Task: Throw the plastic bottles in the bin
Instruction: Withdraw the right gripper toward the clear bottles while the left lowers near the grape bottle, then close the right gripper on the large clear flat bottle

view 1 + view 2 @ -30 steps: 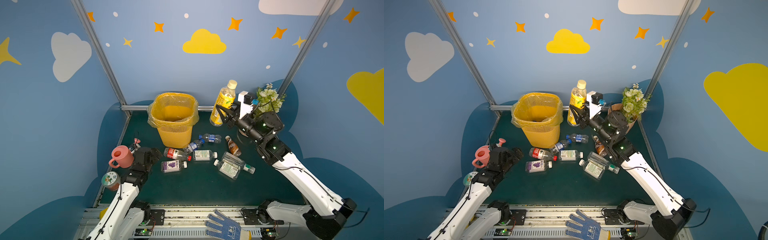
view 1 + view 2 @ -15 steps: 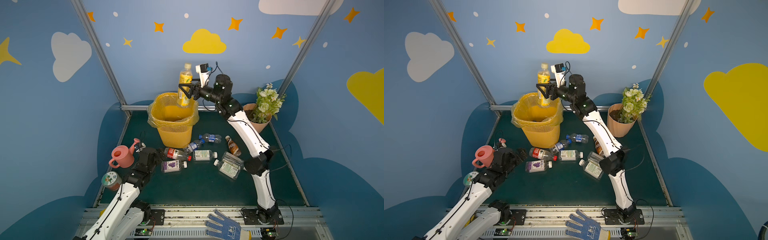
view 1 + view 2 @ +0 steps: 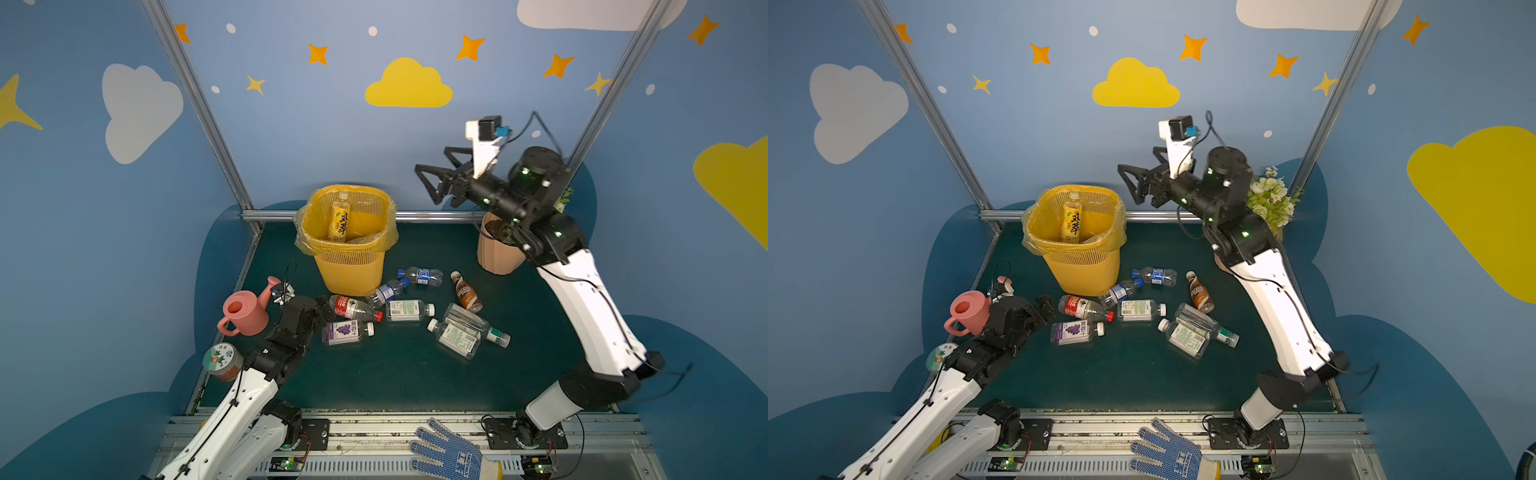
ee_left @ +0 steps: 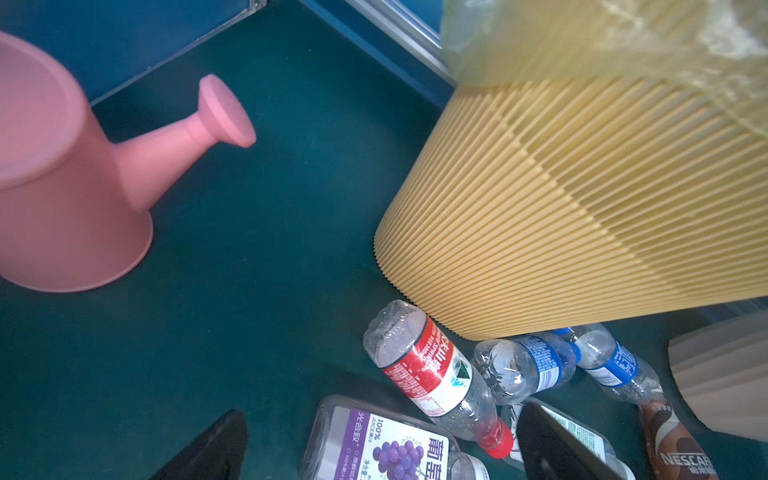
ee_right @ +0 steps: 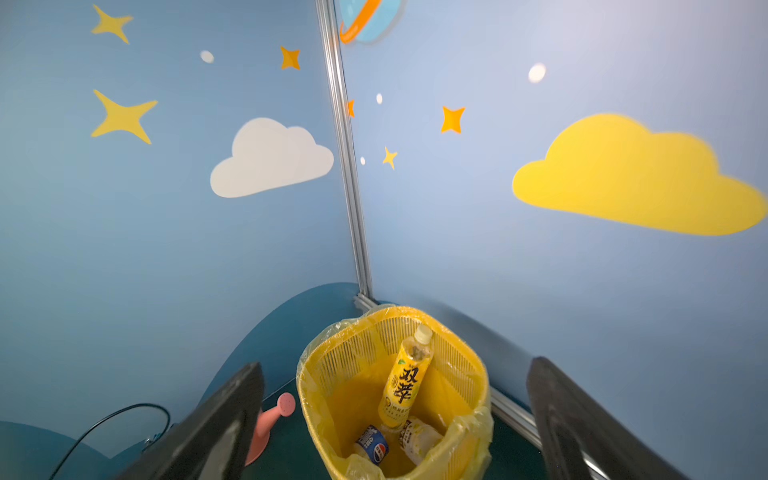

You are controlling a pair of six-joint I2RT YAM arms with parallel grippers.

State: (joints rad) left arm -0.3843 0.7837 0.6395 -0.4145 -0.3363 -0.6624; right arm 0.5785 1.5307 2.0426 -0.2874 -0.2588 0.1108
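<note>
Robot inventory, as seen from my station:

- My right arm, right of frame in both top views: white shell links, black joint housings dotted with small green lights, and a thin black cable along the shell.
- Wrist camera: white bracket, black body, blue plug, looped black lead.
- My right gripper: black, with triangular open-frame fingers.
- My left arm, lower left: white links, black joints, clipped black cable.
- My left gripper: black.
- Base plates, bottom edge: black and bolted, next to a green-lit circuit board.
</note>
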